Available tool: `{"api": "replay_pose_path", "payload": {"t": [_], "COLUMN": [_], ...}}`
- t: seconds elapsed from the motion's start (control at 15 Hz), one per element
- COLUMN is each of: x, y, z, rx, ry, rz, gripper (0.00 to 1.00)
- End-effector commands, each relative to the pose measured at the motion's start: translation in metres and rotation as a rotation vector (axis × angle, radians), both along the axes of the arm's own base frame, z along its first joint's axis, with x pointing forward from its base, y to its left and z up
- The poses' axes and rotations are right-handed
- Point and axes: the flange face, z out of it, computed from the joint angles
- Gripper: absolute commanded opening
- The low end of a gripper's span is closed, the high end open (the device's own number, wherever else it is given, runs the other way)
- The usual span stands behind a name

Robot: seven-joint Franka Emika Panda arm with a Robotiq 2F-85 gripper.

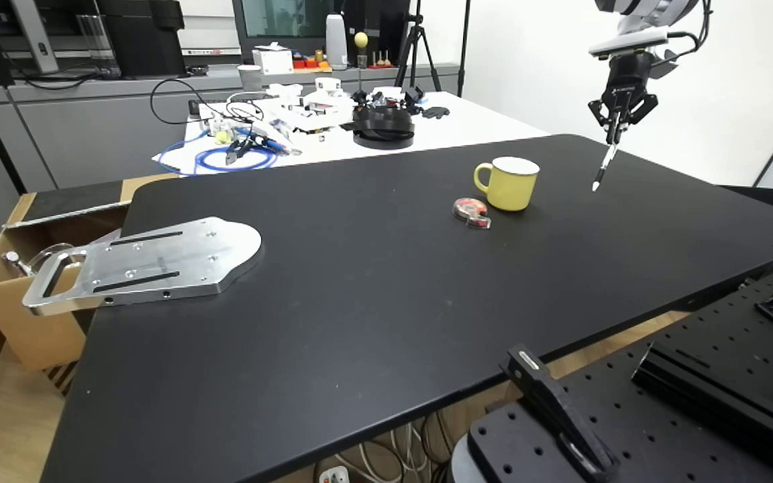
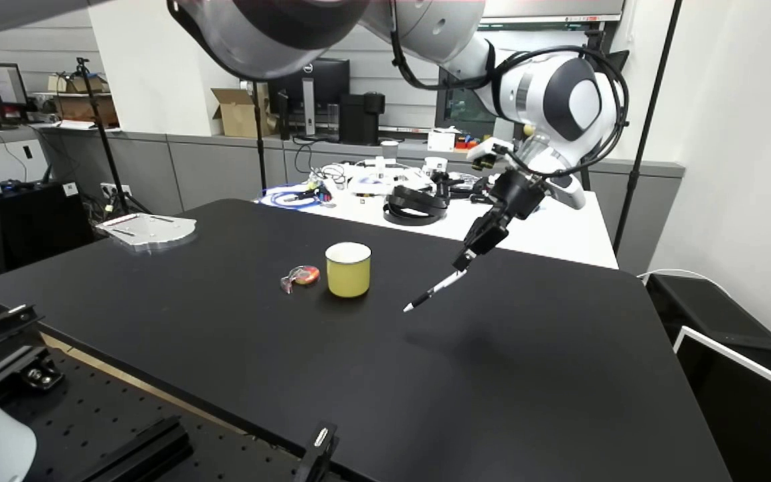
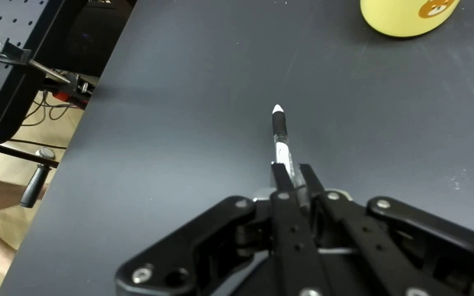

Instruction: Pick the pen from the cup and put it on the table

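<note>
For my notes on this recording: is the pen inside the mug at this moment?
No, in an exterior view the gripper holds the pen off to the side of the yellow mug.

In an exterior view, the arm (image 2: 452,27) reaches in from the upper left, its pale links (image 2: 238,47) crossing high with dark joint caps (image 2: 292,20), and bends down at the wrist (image 2: 576,104), around which a black cable (image 2: 556,48) loops wide. Beyond it the end effector (image 3: 291,168) hangs raised and slants downward, in both exterior views tilted rather than plumb. The wrist view shows its two slim black fingers (image 3: 281,179) close together in a grip, nearly parallel, the jointed linkages (image 3: 191,236) spread out to either side.
</note>
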Motion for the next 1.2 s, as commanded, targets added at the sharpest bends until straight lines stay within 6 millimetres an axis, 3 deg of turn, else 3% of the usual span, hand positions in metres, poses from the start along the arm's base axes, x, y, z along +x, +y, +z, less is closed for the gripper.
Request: {"api": "replay_pose_path", "payload": {"t": [0.0,0.33,0.6,0.67,0.73,0.87,1.13], "x": [-0.005,-0.012,-0.009,-0.005,-0.003,0.006,0.024], "y": [-0.006,-0.011,-0.013,-0.013,-0.012,-0.008,-0.007], "z": [-0.023,-0.053,-0.060,-0.060,-0.059,-0.054,-0.043], "rx": [0.024,0.042,0.021,0.007,0.001,-0.026,-0.085], "ry": [0.017,0.006,-0.015,-0.023,-0.032,-0.060,-0.130], "rz": [-0.061,-0.094,-0.095,-0.085,-0.081,-0.063,-0.046], "gripper": [0.02,0.02,0.02,0.08,0.33,0.35,0.63]}}
